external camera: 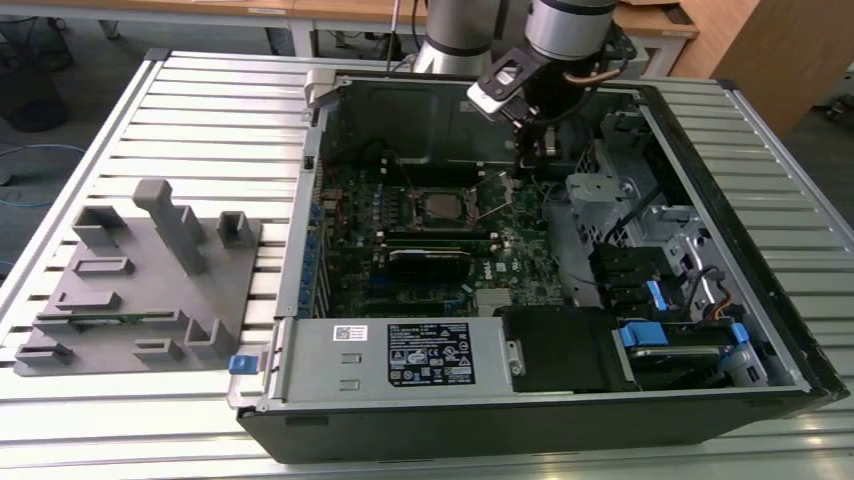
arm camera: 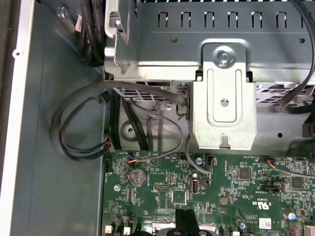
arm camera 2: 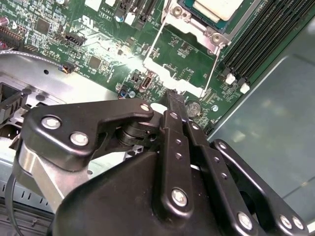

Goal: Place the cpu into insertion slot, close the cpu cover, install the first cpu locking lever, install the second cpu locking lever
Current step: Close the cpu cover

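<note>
cpu (arm camera 2: 212, 9) sat in the insertion slot (arm camera 2: 186, 11), silver top up, inside the open computer case (external camera: 534, 435). cpu cover (arm camera 2: 157, 43) was not down over the slot: it was swung open to one side of it, with green motherboard (arm camera 2: 59, 29) showing through its window. In the exterior view the cover stood up on the slot's side toward that view's right. gripper (arm camera 2: 174, 96) was at the cover's outer edge, the edge far from the slot. Its fingers (arm camera 2: 170, 128) were drawn together, no gap visible; couldn't tell if the cover edge was pinched between them. Memory slots (arm camera 2: 266, 39) ran just beside the slot. In the first wrist view a coin cell (arm camera: 137, 176) and metal bracket (arm camera: 224, 113) lay beyond the gripper, farther from the slot. Grey fixture block (external camera: 134, 280) lay well apart from the slot, outside the case on the slatted table (external camera: 200, 100), exterior view's left
</note>
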Motion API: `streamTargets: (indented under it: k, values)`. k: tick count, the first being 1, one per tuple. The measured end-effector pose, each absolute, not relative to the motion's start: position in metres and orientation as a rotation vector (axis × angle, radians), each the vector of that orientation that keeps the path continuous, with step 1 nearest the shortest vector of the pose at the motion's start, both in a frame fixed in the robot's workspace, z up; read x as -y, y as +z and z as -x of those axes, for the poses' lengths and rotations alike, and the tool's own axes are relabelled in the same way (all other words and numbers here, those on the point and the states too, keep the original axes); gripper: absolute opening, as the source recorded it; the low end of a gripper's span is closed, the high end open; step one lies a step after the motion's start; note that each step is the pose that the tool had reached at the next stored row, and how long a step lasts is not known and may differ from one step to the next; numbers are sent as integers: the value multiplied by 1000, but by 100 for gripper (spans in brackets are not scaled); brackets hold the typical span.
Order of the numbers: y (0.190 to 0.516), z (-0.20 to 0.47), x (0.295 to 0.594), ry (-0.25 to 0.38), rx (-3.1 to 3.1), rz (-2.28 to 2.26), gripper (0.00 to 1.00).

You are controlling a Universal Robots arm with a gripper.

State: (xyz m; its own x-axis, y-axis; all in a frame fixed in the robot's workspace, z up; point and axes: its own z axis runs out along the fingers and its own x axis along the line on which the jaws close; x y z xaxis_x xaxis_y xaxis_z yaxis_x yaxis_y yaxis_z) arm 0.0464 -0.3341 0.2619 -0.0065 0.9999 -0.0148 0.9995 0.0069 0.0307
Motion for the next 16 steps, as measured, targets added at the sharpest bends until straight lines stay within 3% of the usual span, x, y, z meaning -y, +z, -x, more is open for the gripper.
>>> streamTargets:
  k: [16]
  values:
    - [262,-53,334,17,-2206,-2192,10]
